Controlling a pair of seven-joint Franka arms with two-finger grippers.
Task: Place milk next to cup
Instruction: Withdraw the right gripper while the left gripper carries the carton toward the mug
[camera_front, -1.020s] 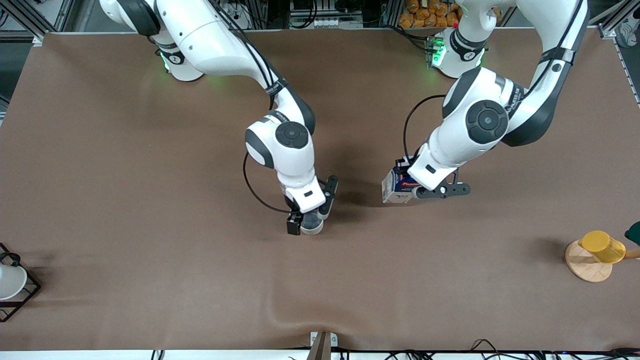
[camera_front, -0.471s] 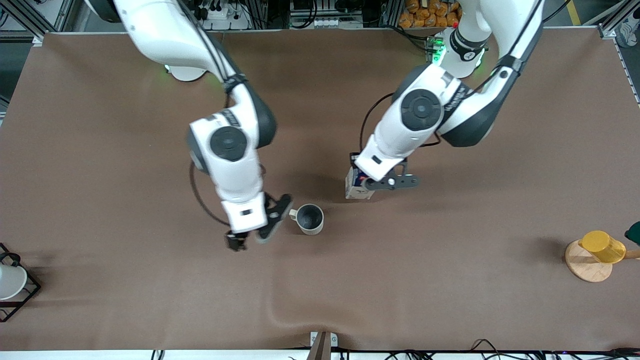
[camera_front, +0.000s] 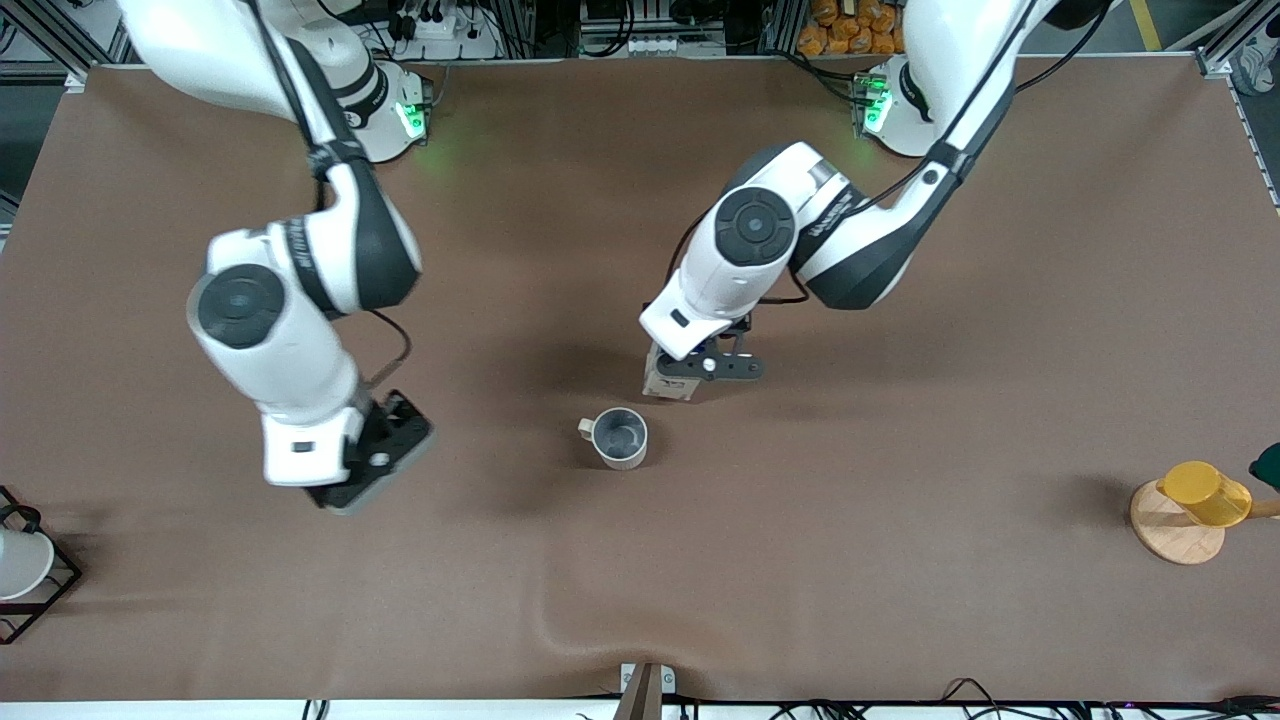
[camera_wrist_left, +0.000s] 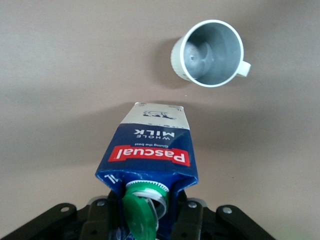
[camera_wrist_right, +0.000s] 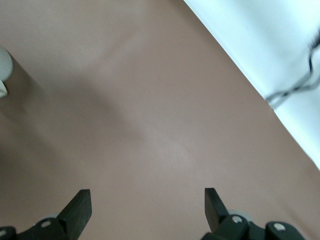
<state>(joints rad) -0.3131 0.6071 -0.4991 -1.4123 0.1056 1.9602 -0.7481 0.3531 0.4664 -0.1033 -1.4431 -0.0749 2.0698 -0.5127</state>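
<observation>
One step appears to remain: the milk (camera_wrist_left: 150, 155) is gripped but not yet set down and released next to the cup (camera_front: 621, 439). Going from the front camera outward, the yellow cup on its wooden base (camera_front: 1195, 510) stands at the left arm's end of the desk (camera_front: 900, 580), and a white cup in a black wire rack (camera_front: 20, 565) stands at the right arm's end; neither belongs to the task. Next comes the cup, upright and free on the desk near its middle, handle toward the right arm's end. The right gripper (camera_front: 365, 470) hangs over bare desk toward the right arm's end, jaws spread wide and holding nothing; that arm is moving. Farther from the camera than the cup, the left gripper (camera_front: 705, 365) has its jaws closed tight on the milk at its capped top, carton close to the cup but apart from it; whether its base touches the desk cannot be told. Count: one milk carton, one task cup, one yellow cup, one racked white cup, two grippers.
</observation>
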